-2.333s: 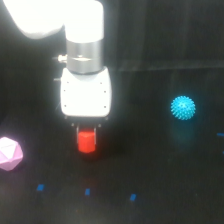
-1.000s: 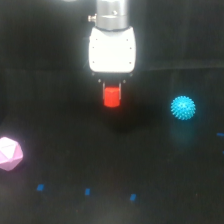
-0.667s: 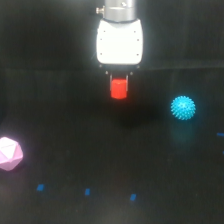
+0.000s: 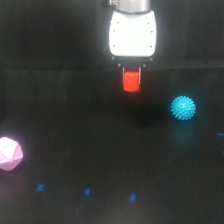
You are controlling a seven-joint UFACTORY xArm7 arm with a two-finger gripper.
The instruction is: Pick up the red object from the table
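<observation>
The red object (image 4: 131, 82) is a small bright red-orange block held in the air, well above the black table (image 4: 100, 150). My gripper (image 4: 131, 80) hangs below its white body at the top centre of the exterior view and is shut on the block, one dark finger on each side. A faint shadow lies on the table below and slightly to the right of the block.
A spiky cyan ball (image 4: 183, 108) rests on the table to the exterior view's right of the block. A pink faceted polyhedron (image 4: 9, 153) sits at the far left edge. Small blue tape marks (image 4: 87, 191) dot the front of the table.
The gripper has carried the red block upward and toward the exterior view's right, lifting it off the table. The ball and the polyhedron have stayed put.
</observation>
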